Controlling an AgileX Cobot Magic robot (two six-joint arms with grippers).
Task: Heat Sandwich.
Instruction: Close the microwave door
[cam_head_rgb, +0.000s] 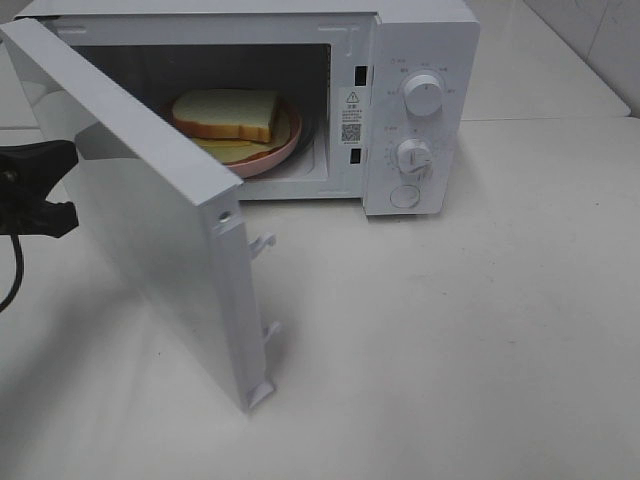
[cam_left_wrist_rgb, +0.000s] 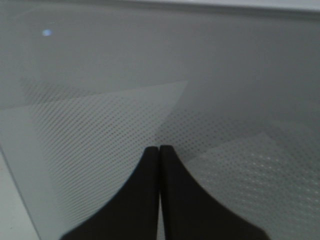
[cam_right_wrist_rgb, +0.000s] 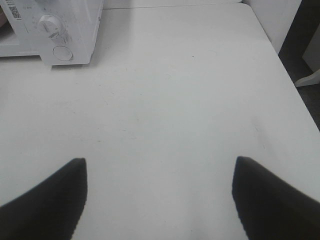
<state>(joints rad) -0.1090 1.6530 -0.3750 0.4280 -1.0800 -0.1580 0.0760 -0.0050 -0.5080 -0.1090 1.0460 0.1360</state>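
**Caller:** The door (cam_head_rgb: 150, 210) stands swung wide, right up front. What's your left hand (cam_left_wrist_rgb: 159, 148) doing behind it?

**Me:** It's clenched tight on nothing, tips right at the door's mesh glass. A closed tip should push better, I reckon.

**Caller:** And the sandwich (cam_head_rgb: 225, 113)?

**Me:** On its pink plate (cam_head_rgb: 287, 143), inside the microwave (cam_head_rgb: 420, 50). My right hand (cam_right_wrist_rgb: 160, 160) hangs released over the table (cam_head_rgb: 450, 330), clear of the door's swing.

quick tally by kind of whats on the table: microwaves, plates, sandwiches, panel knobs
microwave: 1
pink plate: 1
sandwich: 1
knobs: 2
total: 5
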